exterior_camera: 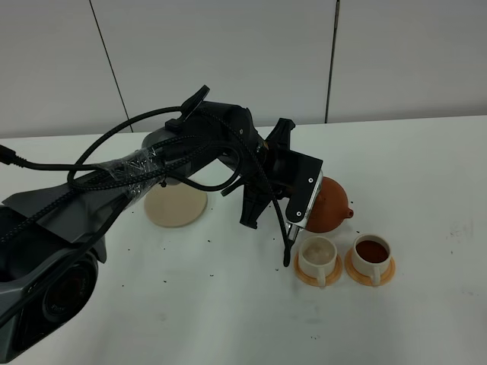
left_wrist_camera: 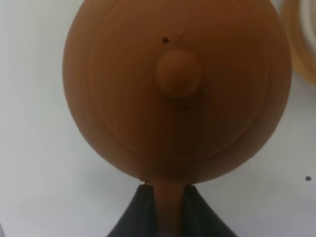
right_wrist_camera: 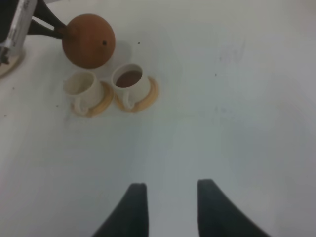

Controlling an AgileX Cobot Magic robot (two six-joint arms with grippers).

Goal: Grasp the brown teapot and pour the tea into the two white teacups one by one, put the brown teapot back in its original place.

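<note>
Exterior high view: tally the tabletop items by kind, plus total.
brown teapot: 1
white teacups: 2
orange saucers: 2
beige coaster: 1
Total: 6

Lab: white table, plain panelled wall

- Left arm reaches from the lower-left base across the middle, its forearm slanting down to the wrist
- Left gripper is clamped tight (both dark fingers pinch the handle of the pot)
- Right gripper points downward, its two jaws spread apart and empty
</note>
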